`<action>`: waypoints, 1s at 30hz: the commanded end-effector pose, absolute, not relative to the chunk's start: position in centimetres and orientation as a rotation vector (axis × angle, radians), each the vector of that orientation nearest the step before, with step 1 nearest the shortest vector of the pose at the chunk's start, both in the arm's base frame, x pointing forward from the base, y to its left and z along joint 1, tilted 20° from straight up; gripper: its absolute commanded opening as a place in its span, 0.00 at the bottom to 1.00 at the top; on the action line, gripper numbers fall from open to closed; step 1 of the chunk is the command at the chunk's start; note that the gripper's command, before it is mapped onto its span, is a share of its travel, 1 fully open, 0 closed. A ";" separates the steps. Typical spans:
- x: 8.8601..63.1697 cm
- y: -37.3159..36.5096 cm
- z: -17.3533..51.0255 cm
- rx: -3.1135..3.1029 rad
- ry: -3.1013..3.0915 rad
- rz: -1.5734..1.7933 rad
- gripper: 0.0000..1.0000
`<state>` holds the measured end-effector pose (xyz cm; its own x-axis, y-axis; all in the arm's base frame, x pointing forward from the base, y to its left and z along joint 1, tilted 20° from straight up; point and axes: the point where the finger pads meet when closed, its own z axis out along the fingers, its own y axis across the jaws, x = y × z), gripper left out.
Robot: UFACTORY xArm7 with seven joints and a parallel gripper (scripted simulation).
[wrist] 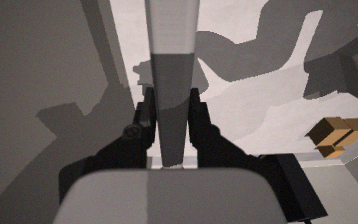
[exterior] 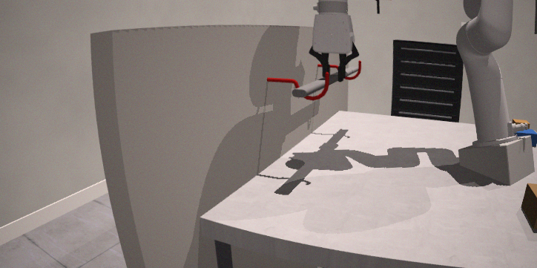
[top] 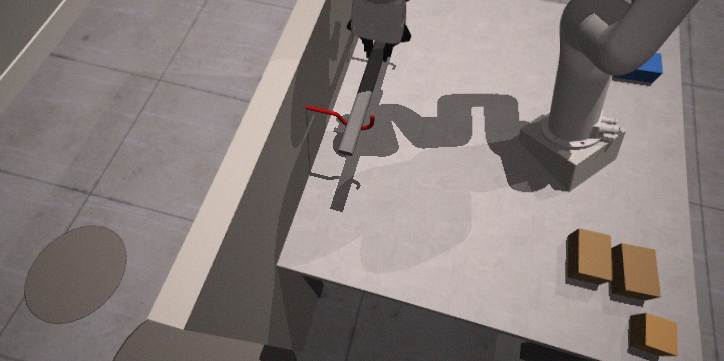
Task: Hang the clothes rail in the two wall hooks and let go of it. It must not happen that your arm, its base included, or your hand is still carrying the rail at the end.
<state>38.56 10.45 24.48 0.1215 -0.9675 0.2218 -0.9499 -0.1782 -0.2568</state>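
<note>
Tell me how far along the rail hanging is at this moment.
Done: the clothes rail lies in the curves of both red hooks, near hook and far hook. In hand: the gripper is clamped on the rail. Left: open the fingers and back away.
</note>
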 end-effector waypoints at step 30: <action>38.8 10.4 24.1 -2.311 1.976 -0.529 0.81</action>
